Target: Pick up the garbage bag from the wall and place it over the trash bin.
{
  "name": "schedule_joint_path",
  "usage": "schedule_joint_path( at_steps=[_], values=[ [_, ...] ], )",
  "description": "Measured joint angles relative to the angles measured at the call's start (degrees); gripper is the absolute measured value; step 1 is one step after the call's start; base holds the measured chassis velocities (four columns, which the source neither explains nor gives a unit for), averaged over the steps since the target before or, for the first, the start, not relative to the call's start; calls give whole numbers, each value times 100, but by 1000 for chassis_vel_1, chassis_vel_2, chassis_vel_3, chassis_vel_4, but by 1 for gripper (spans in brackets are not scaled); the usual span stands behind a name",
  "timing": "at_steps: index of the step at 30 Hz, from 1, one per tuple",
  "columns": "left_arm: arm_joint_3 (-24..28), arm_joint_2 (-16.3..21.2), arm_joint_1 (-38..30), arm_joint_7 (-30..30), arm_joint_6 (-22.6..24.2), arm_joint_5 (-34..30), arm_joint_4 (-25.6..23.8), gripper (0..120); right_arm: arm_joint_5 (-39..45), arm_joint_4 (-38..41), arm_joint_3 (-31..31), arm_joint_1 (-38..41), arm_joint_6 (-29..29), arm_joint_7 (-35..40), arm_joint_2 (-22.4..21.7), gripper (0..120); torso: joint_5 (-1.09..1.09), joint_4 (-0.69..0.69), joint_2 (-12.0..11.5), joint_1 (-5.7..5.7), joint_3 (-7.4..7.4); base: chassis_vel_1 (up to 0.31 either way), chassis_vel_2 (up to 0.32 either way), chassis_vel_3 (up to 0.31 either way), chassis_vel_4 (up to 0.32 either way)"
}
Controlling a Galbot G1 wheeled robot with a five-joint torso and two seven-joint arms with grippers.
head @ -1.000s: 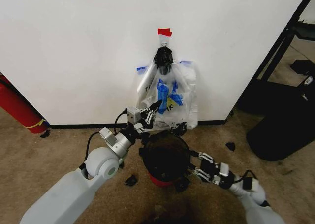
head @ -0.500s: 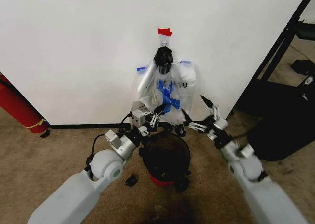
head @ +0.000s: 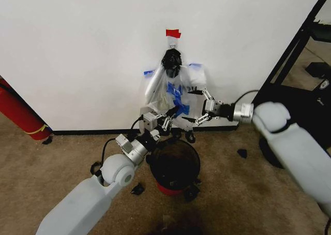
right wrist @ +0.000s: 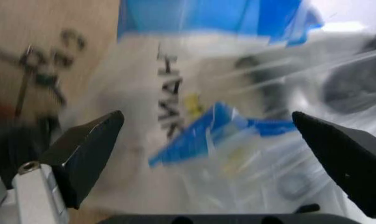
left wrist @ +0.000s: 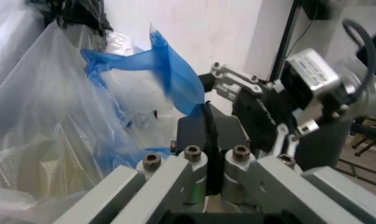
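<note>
At the left of the head view, the left gripper (head: pixel 173 113) has stayed pinched on the garbage bag (head: pixel 176 98), its jaws closed on a blue handle low on the bundle; the left wrist view shows the two fingers (left wrist: pixel 208 126) pressed together with blue film between them. The bag still hangs against the wall (head: pixel 77 49) under the black knot (head: pixel 171 62) and red tape (head: pixel 173 33), just above the trash bin (head: pixel 175 165). To the right, the right gripper (head: pixel 199 106) has swung up from beside the bin to the bag's far side, jaws spread wide around the plastic. Judging by this, the robot is setting up a two-handed hold before pulling the bag free.
</note>
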Motion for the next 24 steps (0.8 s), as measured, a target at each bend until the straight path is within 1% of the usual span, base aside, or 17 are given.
schedule_joint_path(
  at_steps=[4, 5, 8, 11, 12, 17, 18, 19, 21, 24],
  values=[
    [-28, -2, 11, 1, -40, 16, 31, 0, -499, -268, -99, 332, 72, -230, 254, 100, 0, 0, 0, 0, 0, 0, 0, 0, 0],
    [-28, -2, 11, 1, -40, 16, 31, 0, -499, -268, -99, 332, 72, -230, 254, 100, 0, 0, 0, 0, 0, 0, 0, 0, 0],
    [-59, 11, 42, 2, -64, 28, 52, 0, -893, -335, -108, 374, 187, -275, 470, 98, 0, 0, 0, 0, 0, 0, 0, 0, 0],
    [-94, 53, 60, 2, -75, 31, 62, 0, -1155, -355, -86, 363, 267, -418, 636, 88, 0, 1, 0, -1, 0, 0, 0, 0, 0],
    [-94, 53, 60, 2, -75, 31, 62, 0, -1155, -355, -86, 363, 267, -418, 636, 88, 0, 1, 0, -1, 0, 0, 0, 0, 0],
    [-125, 79, 88, 2, -78, 33, 65, 0, -1441, -356, 110, 261, 359, -927, 727, 68, 1, 0, 0, -1, 0, 0, 0, 0, 0],
    [-128, 75, 103, 1, -78, 43, 65, 0, -1537, -346, 196, 197, 399, -1055, 724, 62, 1, 0, 0, -1, 0, 0, 0, 0, 0],
    [-128, 75, 103, 1, -78, 43, 65, 0, -1537, -346, 196, 197, 399, -1055, 724, 62, 1, 0, 0, -1, 0, 0, 0, 0, 0],
    [-126, 58, 121, -1, -78, 72, 65, 0, -1596, -323, 318, 69, 451, -1136, 669, 54, 1, 0, 0, -1, 0, 0, 0, 0, 0],
    [-105, 19, 126, -7, -65, 109, 62, 0, -1534, -281, 448, -146, 523, -943, 548, 42, 2, 0, 0, -1, 0, 0, 0, 0, 0]
  ],
)
